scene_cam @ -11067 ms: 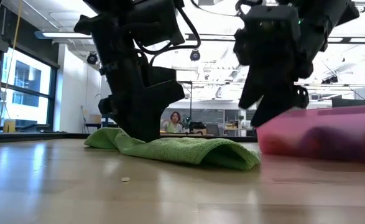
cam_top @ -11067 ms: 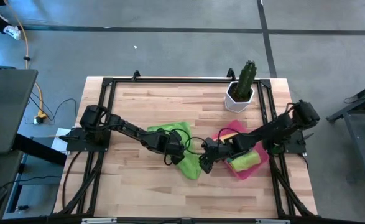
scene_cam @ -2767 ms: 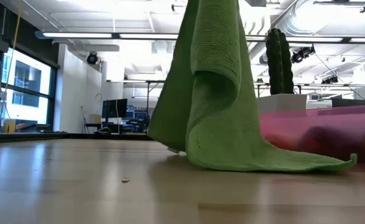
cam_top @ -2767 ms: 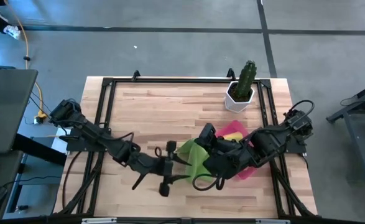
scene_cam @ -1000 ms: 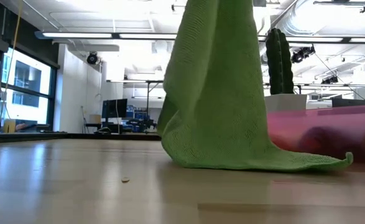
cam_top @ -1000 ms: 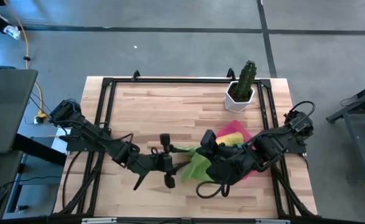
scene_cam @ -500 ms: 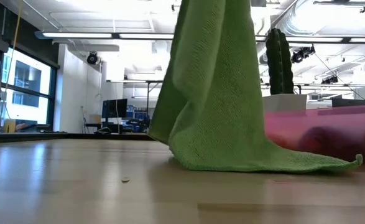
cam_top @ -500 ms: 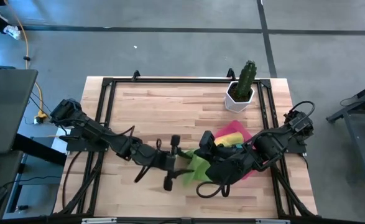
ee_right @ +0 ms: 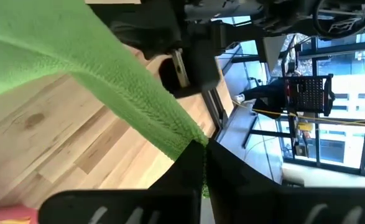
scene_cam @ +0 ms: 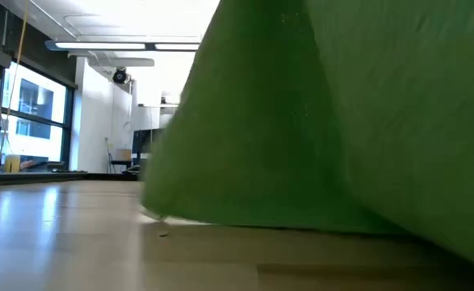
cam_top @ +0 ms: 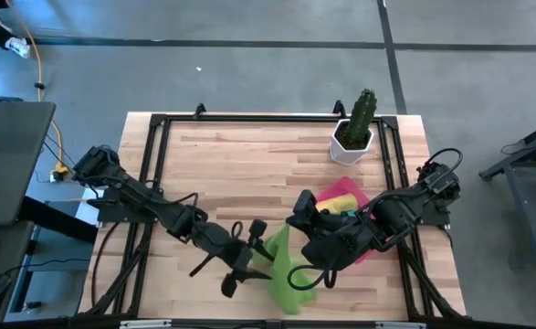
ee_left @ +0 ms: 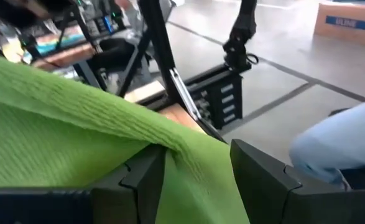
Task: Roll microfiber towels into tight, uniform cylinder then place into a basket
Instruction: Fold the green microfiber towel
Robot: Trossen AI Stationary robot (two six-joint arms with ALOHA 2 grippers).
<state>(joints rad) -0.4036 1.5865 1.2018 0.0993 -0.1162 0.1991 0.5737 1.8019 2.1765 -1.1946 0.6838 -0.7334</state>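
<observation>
The right hand had hold of one lime green towel (cam_top: 281, 265) and kept it up off the wooden worktop (cam_top: 249, 164), near its front edge. The left hand (cam_top: 249, 249) was at one edge, fingers a little apart. The right hand (cam_top: 311, 265) was squeezed tight on another edge. The pink basket (cam_top: 363, 253) sat just beside them, holding a yellow towel (cam_top: 341, 203).
</observation>
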